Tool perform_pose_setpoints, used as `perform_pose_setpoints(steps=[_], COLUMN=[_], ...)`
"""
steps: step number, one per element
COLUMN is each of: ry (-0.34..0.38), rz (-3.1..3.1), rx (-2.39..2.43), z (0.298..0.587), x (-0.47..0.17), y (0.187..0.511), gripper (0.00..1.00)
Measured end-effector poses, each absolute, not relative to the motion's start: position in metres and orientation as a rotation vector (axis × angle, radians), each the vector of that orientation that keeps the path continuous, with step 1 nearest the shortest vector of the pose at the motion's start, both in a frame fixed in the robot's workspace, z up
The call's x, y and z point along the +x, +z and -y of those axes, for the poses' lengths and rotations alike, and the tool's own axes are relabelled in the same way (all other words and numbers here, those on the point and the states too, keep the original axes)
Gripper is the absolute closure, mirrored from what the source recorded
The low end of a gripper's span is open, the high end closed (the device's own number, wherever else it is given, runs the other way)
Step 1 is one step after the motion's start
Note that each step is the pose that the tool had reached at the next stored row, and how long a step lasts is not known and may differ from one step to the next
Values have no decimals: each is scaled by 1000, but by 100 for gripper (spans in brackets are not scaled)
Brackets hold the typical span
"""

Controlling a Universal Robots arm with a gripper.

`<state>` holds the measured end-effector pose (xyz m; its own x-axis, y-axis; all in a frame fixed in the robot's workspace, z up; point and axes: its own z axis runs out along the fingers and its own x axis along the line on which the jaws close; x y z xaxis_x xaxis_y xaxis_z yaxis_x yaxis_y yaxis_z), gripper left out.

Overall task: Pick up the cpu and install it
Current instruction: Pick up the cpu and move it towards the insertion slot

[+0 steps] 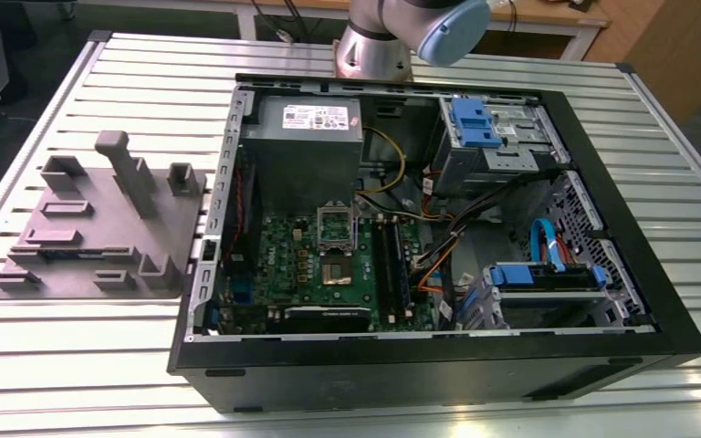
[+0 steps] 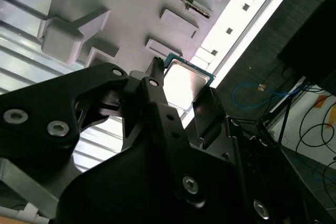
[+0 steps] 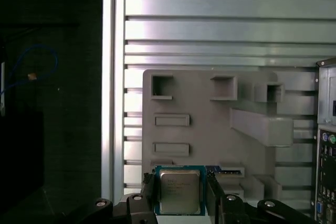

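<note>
Two black fingers (image 3: 148,195) of the claw (image 3: 180,199) pinch the cpu (image 3: 179,190) (image 2: 184,80) by opposite edges, silvery lid showing in both wrist views. Behind it lie the grey moulded tray (image 3: 210,129) and slatted tabletop (image 3: 210,24). The open computer case (image 1: 643,274) sits beside that tray.

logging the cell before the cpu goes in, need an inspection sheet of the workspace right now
surface: ribbed silver aluminium table, no damage seen
job's things: small square silver-topped cpu gripped by the black two-finger tool, grey moulded fixture tray behind it; square metal-framed socket on the green motherboard inside the open black computer case
clutter: nothing seen
grippers: tool shut on the cpu
cables: blue cable and orange wires loose inside the case
surroundings: wooden furniture beyond the table
</note>
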<state>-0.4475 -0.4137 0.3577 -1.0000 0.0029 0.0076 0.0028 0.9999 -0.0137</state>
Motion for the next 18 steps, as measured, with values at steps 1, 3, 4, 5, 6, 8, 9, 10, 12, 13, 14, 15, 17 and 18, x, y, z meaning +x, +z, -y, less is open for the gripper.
perform_pose_setpoints(steps=[1,3,4,5,6,8,9,10,12,13,14,15,17,18], ry=[23,26,28,30,31,35,36,37,41,43,45,48,54,57], rz=[3134,3134,3134,3134,3134,3134,3134,3134,3134,3134,3134,3133,3133,3133], rx=[-5,-5,-5,-5,-4,-5,-4,-5,-5,-5,-5,-5,-5,-5], z=[414,414,414,414,414,413,413,413,413,413,413,413,413,413], x=[-448,-448,-448,-448,-448,-447,-448,-448,-448,-448,-448,-448,-448,-448], y=[358,359,360,361,361,362,363,363,364,365,365,366,368,369], gripper=[53,53,53,53,53,53,53,53,53,53,53,53,53,53])
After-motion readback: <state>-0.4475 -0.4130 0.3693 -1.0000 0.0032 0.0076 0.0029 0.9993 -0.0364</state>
